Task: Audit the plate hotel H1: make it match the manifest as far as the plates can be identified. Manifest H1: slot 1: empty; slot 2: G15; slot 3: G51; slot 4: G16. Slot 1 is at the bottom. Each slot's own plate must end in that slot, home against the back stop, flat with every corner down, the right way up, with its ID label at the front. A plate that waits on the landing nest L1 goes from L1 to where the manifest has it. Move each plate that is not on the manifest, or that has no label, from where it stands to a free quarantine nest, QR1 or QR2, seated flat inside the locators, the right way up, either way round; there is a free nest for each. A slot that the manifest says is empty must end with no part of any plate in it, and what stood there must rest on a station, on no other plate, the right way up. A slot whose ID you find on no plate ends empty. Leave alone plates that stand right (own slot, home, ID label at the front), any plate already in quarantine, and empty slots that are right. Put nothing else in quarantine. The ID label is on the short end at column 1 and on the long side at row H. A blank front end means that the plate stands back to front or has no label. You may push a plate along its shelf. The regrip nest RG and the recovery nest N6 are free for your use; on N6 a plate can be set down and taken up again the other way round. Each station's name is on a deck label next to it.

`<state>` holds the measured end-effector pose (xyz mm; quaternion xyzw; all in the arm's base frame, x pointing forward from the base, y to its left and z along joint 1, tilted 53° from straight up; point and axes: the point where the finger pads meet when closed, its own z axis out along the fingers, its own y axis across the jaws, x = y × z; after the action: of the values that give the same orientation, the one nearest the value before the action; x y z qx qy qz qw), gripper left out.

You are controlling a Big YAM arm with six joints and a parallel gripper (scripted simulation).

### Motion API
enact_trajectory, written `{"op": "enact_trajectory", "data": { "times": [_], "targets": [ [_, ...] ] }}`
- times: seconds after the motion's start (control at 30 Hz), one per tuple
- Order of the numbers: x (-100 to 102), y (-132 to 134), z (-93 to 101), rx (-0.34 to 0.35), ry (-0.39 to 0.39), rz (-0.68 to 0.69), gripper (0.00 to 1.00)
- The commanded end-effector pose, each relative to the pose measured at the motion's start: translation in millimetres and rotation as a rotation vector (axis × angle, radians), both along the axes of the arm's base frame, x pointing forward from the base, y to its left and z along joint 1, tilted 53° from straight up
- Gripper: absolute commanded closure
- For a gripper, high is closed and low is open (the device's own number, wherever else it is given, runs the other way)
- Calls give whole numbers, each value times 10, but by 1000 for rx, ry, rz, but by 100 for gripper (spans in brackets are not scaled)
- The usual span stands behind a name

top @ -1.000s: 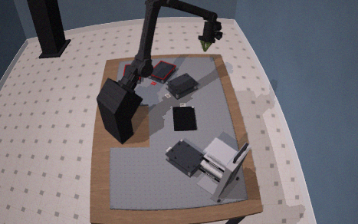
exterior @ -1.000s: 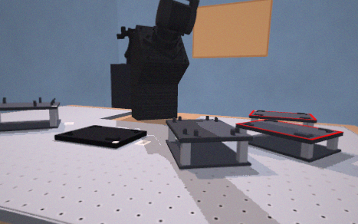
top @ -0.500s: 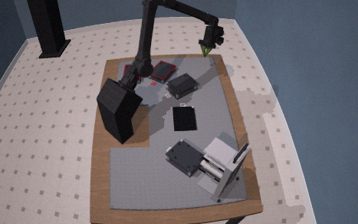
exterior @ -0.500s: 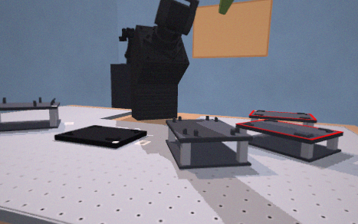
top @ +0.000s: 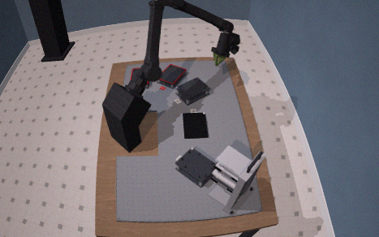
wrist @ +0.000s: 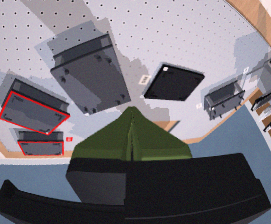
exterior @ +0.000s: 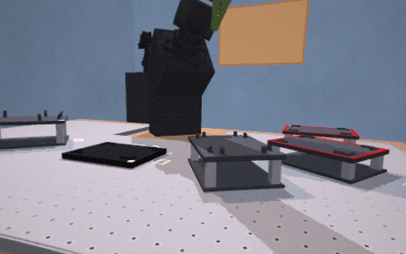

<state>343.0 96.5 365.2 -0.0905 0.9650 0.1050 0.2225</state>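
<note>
Looking down from the top view, you are seeing the gripper (top: 217, 60) hanging high over the far edge of the grey perforated mat (top: 149, 195), its green fingers pressed fully together and holding nothing. Below and nearer the arm, two red-edged nests (top: 173, 75) are sitting side by side at the far end of the mat, the left one partly hidden behind the arm's lower link (top: 151, 45). Just beside them one dark raised nest (top: 193, 90) is standing on grey posts, with small pegs on its top showing in the exterior view (exterior: 234, 148). Nearer still, one flat black pad (top: 195, 125) is lying on the mat, a small white deck label (exterior: 163, 162) beside it. A second dark raised nest (top: 195, 165) is standing at the near right, touching the front of the plate hotel (top: 247, 178), the light grey upright frame at the mat's right edge; you are seeing pale plates (top: 224, 178) stacked in its slots, though their labels are too small to read. That is making two red-edged nests, two dark raised nests, one black pad and one hotel. A tall black box (top: 126, 115) is standing on the wooden table (top: 105, 191) at the left, with the arm mounted on it. The hotel is lying well apart from the gripper, at the opposite end of the mat, with the pad and both dark nests between them.
</note>
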Motion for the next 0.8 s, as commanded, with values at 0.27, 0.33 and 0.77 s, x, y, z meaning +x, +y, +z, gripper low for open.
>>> {"op": "enact_trajectory", "data": {
  "times": [0.27, 0.33, 0.77],
  "targets": [
    [55, -226, -213, 23, 13, 5, 100],
    [-25, -277, -139, 26, -25, 5, 100],
    [-49, -557, -480, 85, 0, -8, 100]
  ]
}}
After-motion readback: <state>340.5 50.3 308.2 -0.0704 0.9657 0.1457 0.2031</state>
